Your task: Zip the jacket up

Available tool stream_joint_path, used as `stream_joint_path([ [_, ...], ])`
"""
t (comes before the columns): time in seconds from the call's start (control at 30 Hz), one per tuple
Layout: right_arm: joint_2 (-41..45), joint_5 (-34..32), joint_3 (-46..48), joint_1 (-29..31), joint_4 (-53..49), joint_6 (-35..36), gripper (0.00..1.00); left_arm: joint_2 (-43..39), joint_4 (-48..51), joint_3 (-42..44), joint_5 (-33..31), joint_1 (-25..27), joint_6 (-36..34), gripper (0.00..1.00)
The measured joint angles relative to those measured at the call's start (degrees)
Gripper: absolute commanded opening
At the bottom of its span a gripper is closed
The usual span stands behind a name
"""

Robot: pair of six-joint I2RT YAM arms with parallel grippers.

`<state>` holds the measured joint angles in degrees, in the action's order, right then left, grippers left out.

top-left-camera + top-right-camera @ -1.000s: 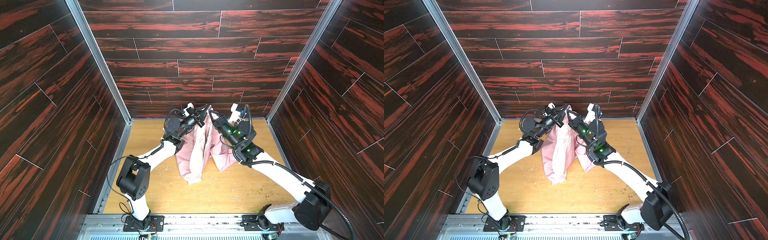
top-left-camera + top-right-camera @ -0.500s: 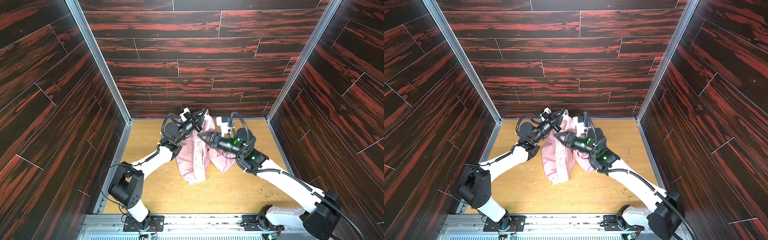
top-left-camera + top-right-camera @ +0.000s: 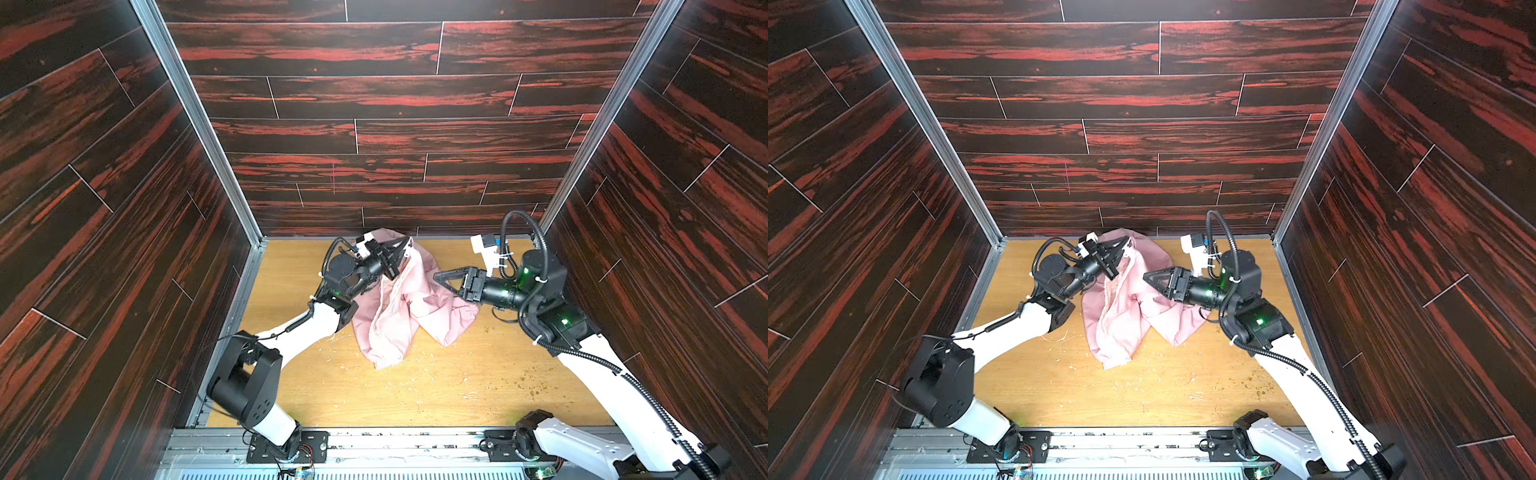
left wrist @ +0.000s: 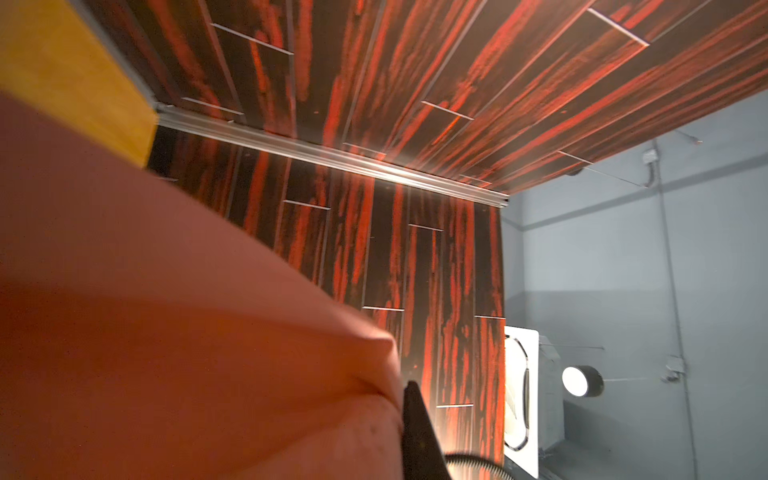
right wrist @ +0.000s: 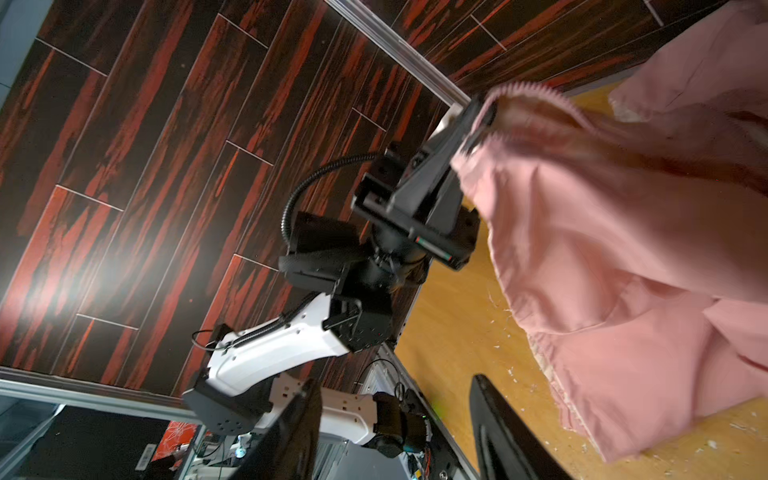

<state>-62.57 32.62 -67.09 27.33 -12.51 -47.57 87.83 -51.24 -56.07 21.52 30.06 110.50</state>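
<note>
The light-pink jacket (image 3: 399, 307) (image 3: 1121, 307) hangs crumpled from its upper edge, its lower folds resting on the wooden table. My left gripper (image 3: 401, 253) (image 3: 1124, 246) is shut on that raised edge near the back wall. In the right wrist view the left gripper (image 5: 478, 120) pinches a gathered hem of the jacket (image 5: 602, 249). Pink fabric (image 4: 166, 332) fills the left wrist view beside one dark finger (image 4: 417, 432). My right gripper (image 3: 439, 280) (image 3: 1148, 279) (image 5: 395, 390) stands open and empty, just right of the jacket and apart from it.
Dark red wood-pattern walls close in the back (image 3: 374, 137) and both sides, with aluminium posts (image 3: 195, 120) at the corners. The wooden table (image 3: 457, 386) carries scattered crumbs and pale shavings around the jacket. A metal rail (image 3: 374, 440) runs along the front edge.
My right gripper opened, let go of the jacket and drew back to the right and down. The jacket's right side dropped. My left gripper kept its hold and sank slightly.
</note>
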Motion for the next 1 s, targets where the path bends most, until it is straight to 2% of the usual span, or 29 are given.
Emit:
stream_joint_path([
  [0.13, -4.0, 1.51, 1.86, -1.4, 0.2, 1.25, 0.63, -5.79, 3.13, 5.38, 0.66, 0.0, -1.16, 0.0],
  [0.3, -5.55, 2.8, 11.63, -7.19, 3.3, -1.36, 0.64, -10.78, 6.01, 8.13, 3.63, 0.0, -3.63, 0.0],
  [0.47, -8.41, 0.68, 17.51, -9.7, 1.2, -1.68, 0.65, -13.51, 5.92, 10.73, 7.78, 0.0, -5.09, 0.0],
  [0.8, -16.68, -1.77, 25.68, -10.1, 3.41, -2.86, 0.65, -13.88, 4.17, 15.69, 10.6, 0.0, -5.29, 0.0],
  [1.0, -26.27, -3.32, 25.46, -11.17, 9.44, -5.25, 0.65, -8.39, -2.51, 15.5, 11.02, 0.0, -5.07, 0.0],
])
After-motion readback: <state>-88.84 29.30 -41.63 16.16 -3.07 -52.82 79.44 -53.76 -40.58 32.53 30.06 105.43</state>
